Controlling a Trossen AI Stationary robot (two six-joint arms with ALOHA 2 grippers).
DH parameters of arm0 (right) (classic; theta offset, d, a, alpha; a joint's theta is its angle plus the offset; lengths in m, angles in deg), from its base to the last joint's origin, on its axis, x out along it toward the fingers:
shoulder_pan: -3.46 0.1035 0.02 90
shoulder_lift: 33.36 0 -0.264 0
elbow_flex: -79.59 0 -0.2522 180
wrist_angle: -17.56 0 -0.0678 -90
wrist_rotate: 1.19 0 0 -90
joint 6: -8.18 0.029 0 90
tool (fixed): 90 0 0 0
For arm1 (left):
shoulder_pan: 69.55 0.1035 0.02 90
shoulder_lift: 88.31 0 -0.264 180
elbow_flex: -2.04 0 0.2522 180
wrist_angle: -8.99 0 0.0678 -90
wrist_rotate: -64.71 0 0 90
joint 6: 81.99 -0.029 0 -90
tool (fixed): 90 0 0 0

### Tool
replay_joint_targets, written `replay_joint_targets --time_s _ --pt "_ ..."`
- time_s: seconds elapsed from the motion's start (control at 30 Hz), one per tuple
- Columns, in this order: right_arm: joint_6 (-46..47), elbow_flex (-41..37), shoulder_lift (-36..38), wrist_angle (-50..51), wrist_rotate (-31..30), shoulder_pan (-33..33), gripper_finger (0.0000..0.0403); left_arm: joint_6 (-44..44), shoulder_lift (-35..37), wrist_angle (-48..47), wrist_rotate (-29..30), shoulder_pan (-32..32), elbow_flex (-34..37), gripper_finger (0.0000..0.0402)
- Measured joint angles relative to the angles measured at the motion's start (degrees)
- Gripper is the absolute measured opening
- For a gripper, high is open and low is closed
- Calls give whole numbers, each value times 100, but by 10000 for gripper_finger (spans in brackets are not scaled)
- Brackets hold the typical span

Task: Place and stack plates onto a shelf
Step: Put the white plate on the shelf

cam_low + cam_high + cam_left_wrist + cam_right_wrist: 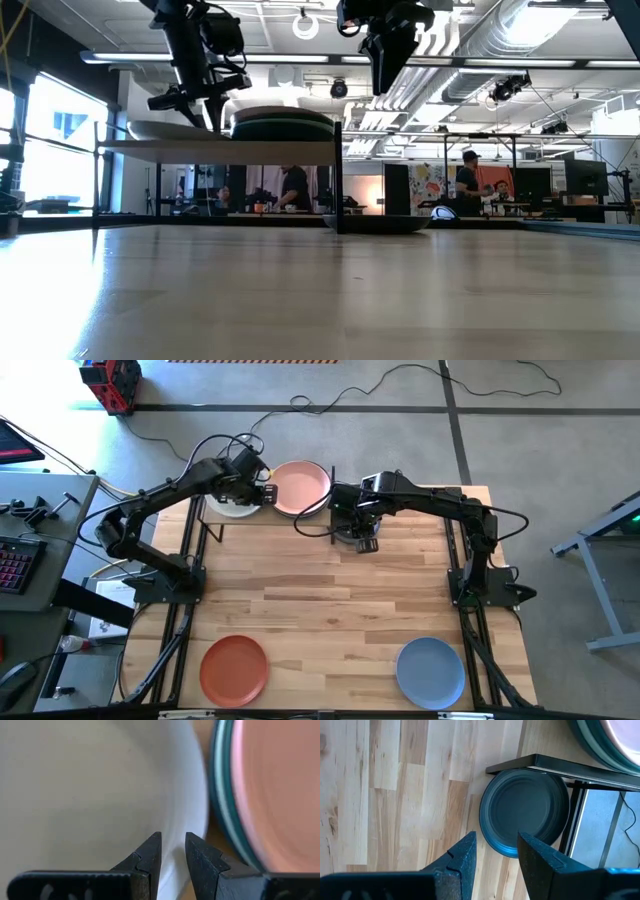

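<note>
Left gripper point(172, 851) has its fingers astride the rim of the white plate point(232, 508) on the shelf point(268, 515); right gripper point(496, 851) hovers part-open and empty above the charcoal plate point(524, 812) at the table's far edge — a shallow rim grip could slip.

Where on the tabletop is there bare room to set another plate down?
The wide middle of the tabletop is bare, as is the gap between the orange plate and blue plate. The far edge is crowded: shelf, pink plate, both grippers.
</note>
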Motion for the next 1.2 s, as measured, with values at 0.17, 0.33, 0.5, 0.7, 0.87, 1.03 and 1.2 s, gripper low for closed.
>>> replay_joint_targets --time_s 0.17,0.33,0.5,0.7,0.87,1.03,1.2 --pt "13 0 0 0 0 -1 119 -8 0 417 -153 7 0 76" --pt "63 0 0 0 0 0 119 -56 0 476 -198 4 0 76" --pt "101 0 0 0 13 0 119 -148 0 468 -214 20 0 76" --pt "99 0 0 0 26 1 119 -179 2 117 -215 62 0 76" --pt "101 0 0 0 34 4 119 -283 2 -185 -46 222 2 76" --pt "164 0 0 0 48 4 119 -303 2 -170 -39 406 2 76" --pt "164 0 0 0 48 4 119 -359 2 -168 -31 617 2 76"
